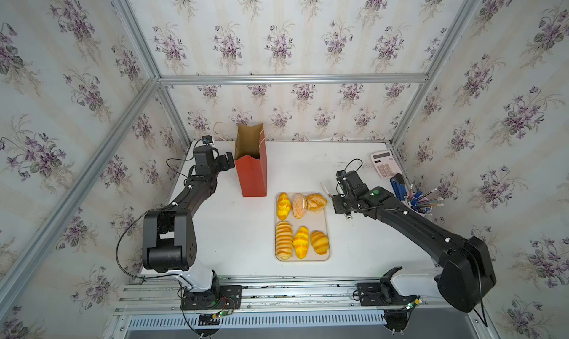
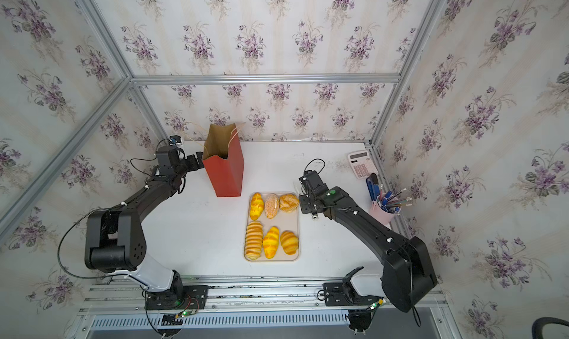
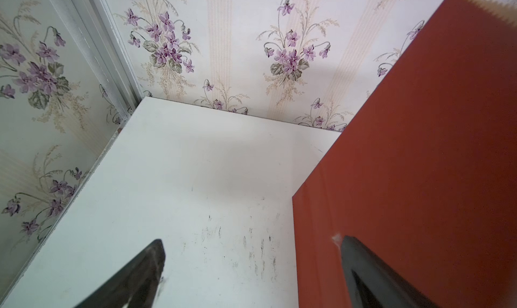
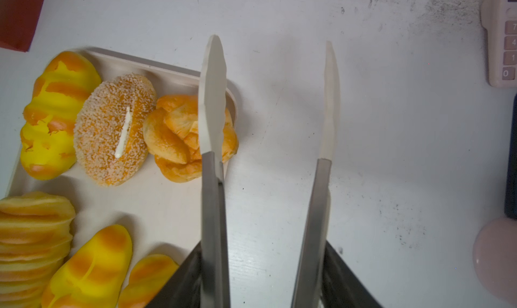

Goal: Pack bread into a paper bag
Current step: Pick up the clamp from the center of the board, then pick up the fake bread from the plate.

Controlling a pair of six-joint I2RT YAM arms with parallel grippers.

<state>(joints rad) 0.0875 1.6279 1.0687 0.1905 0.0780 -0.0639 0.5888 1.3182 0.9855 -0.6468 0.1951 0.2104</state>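
red paper bag [image 1: 253,180] with brown kraft lining and pale twine handles stands upright toward the far left of the white table [image 1: 231,229], mouth open upward, long axis vertical. the left gripper [image 1: 228,162] sits just left of its upper wall, jaws spread wide and empty; one finger [image 3: 351,253] shows across the red wall, contact cannot be told. six toy loaves [image 1: 300,242] lie in two rows of three on the flat beige tray [image 1: 321,222], near and right of the bag: four glossy yellow-orange scored rolls [image 1: 284,206], a brown speckled oval bun [image 1: 299,205] and a light-brown twisted knot roll [image 1: 316,202], the long ones pointing near-to-far. the right gripper [image 4: 261,284] is closed on steel tongs with white tips [image 4: 211,197], themselves spread; in the right wrist view one tip crosses the knot roll, its partner bare table.
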